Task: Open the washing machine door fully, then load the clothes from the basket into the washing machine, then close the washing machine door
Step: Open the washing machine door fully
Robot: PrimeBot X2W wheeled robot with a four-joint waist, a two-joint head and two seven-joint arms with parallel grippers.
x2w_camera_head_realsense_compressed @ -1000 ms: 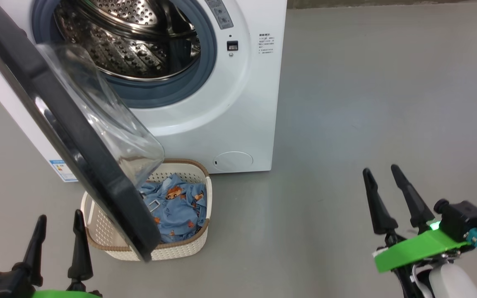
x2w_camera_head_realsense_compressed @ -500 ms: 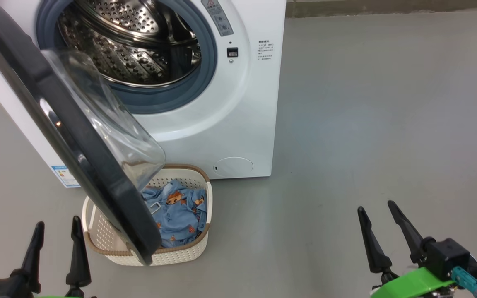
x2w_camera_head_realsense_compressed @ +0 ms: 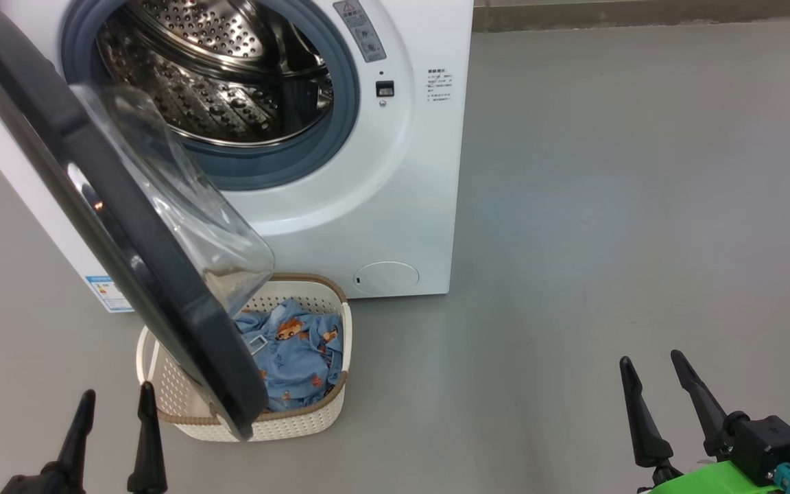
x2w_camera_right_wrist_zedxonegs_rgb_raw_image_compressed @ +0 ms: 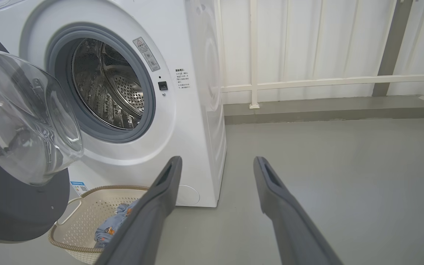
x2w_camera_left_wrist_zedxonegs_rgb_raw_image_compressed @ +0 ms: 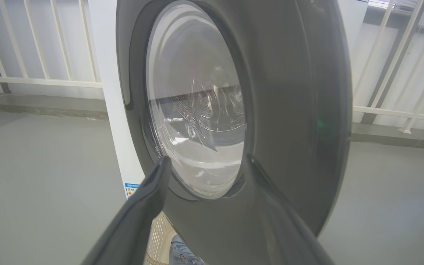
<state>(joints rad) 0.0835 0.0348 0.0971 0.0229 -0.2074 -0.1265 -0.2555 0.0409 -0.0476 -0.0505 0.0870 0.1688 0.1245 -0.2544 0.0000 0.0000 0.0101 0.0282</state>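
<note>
Machine: we face a big white boxy front-loading washing machine (x2w_camera_head_realsense_compressed: 381, 192) standing on a plain grey floor (x2w_camera_head_realsense_compressed: 607, 206).
Door: its large round door (x2w_camera_head_realsense_compressed: 127, 261), with a glossy black rim and a bulging clear glass bowl, stands swung out on the left side. We see its lower edge overhanging the basket in the head view.
Opening: we look straight into the perforated steel drum (x2w_camera_head_realsense_compressed: 217, 75), ringed by a grey-blue rubber gasket (x2w_camera_head_realsense_compressed: 343, 123).
Basket: the small cream perforated plastic basket (x2w_camera_head_realsense_compressed: 299, 422) with a brown woven-look rim sits on the floor just before the machine's front, partly hidden by the door.
Clothes: the light-blue clothes (x2w_camera_head_realsense_compressed: 295, 350), printed with small orange-brown figures, lie bunched inside the basket.
Left gripper: we find the left gripper (x2w_camera_head_realsense_compressed: 116, 394) released, its fingers spread and empty, low near the door's outer face. We see no contact with the door.
Right gripper: the right gripper (x2w_camera_head_realsense_compressed: 650, 360) is also released and empty, over bare floor well to the right of the machine.
Sticker: a small blue label sticker (x2w_camera_head_realsense_compressed: 108, 293) shows on the machine's left side.
Background: a white railing (x2w_camera_right_wrist_zedxonegs_rgb_raw_image_compressed: 326, 79) runs behind the machine.
</note>
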